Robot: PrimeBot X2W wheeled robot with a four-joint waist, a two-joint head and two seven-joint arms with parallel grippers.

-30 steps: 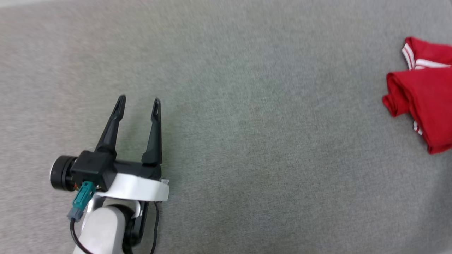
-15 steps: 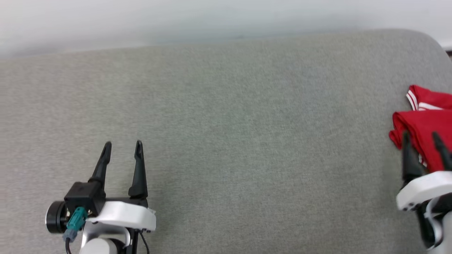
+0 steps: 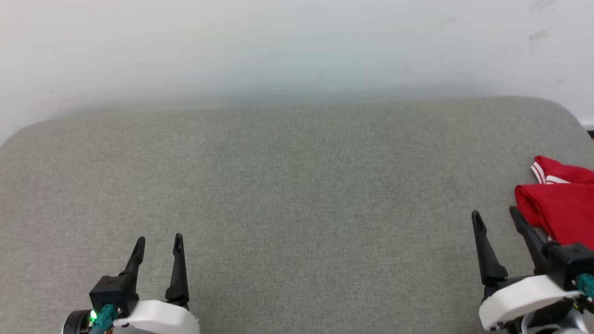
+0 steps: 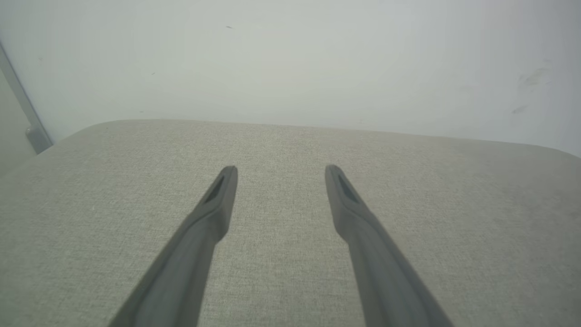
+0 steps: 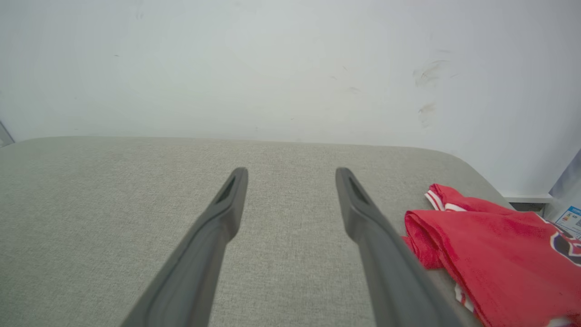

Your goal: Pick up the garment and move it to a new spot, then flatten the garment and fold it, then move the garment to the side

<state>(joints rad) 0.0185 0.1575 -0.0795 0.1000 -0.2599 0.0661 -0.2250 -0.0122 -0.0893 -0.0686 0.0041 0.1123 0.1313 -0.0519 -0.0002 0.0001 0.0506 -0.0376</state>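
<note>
A pale wall (image 3: 297, 46) is seen beyond both grippers, and below it a broad grey fabric surface (image 3: 297, 208) is spread ahead of and under them. Most of that surface, between the two grippers and ahead of their fingertips, is bare

The garment (image 3: 561, 211) is found just to the right of the right gripper (image 3: 494, 212), near its outer finger but not touched by it, close to the rounded right end of the surface. In the right wrist view the garment (image 5: 490, 245) is shown doubled over into a thick red bundle, with a rolled fold facing the gripper, striped trim at the far end and part of a dark print at the near right edge. A small printed label (image 5: 571, 220) is glimpsed beyond it

The right gripper (image 5: 291, 171) is held released, its fingers spread wide with nothing between them. The left gripper (image 3: 159, 239) is likewise released and empty, well apart from the garment, with only bare fabric ahead of it (image 4: 280, 169)

As for progress, the garment is judged to be gathered and set at the side rather than laid out flat. If this bundle is the finished fold, every step may be counted as done; if it is only a heap, the pick-up, the flattening, the folding and the move aside are all left. The tidy rolled edge favours the first reading, though it cannot be settled
</note>
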